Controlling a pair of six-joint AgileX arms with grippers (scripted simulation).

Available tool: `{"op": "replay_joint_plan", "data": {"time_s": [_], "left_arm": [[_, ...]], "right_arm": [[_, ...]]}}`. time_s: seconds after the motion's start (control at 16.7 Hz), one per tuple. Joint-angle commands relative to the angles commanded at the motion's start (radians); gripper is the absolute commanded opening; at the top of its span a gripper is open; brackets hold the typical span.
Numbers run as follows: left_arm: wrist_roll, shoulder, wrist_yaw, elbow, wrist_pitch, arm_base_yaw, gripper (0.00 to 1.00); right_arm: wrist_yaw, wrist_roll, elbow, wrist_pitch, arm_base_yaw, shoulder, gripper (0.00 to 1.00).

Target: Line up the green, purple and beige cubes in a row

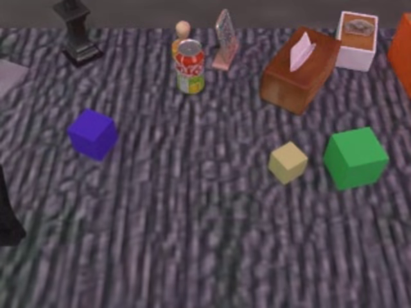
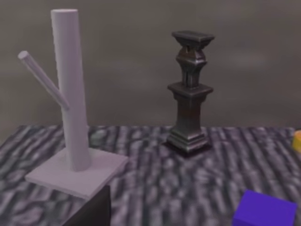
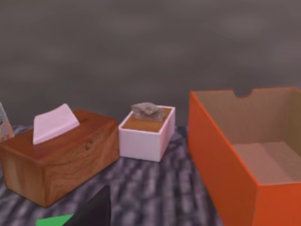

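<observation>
No cube is yet in hand; I judge the task to be at its opening step. In the top view the purple cube (image 1: 93, 133) sits at the left of the frame, well apart from the beige cube (image 1: 288, 162) and the green cube (image 1: 355, 157), which lie near each other at the right but do not touch.

The left arm (image 1: 9, 215) shows only as a dark shape at the left edge, and the right arm is out of the top view. Each wrist view shows only a dark sliver of its own gripper, so I cannot tell how far either claw is open; neither appears to hold anything.

The next move probably calls for the left arm to reach the purple cube and carry it toward the other two.

Along the upper edge stand a dark pedestal (image 1: 78, 32), a drinks can (image 1: 190, 66), a brown tissue box (image 1: 300, 69), a white box (image 1: 357, 40) and an orange bin (image 3: 244, 150). None lies between the cubes.
</observation>
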Motion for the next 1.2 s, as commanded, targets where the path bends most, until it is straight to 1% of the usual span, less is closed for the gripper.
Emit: {"op": "replay_joint_plan", "data": {"time_s": [0.18,0.3,0.54,0.78,1.2], "left_arm": [[0.000,0.000,0.000,0.000,0.000,0.000,1.00],[0.000,0.000,0.000,0.000,0.000,0.000,1.00],[0.000,0.000,0.000,0.000,0.000,0.000,1.00],[0.000,0.000,0.000,0.000,0.000,0.000,1.00],[0.000,0.000,0.000,0.000,0.000,0.000,1.00]], "right_arm": [[0.000,-0.001,0.010,-0.006,0.003,0.010,1.00],[0.000,-0.004,0.061,-0.040,0.016,0.061,1.00],[-0.001,-0.019,0.288,-0.181,0.072,0.289,1.00],[-0.001,-0.042,0.627,-0.395,0.152,0.678,1.00],[-0.002,-0.083,1.268,-0.830,0.304,1.522,1.00]]}}
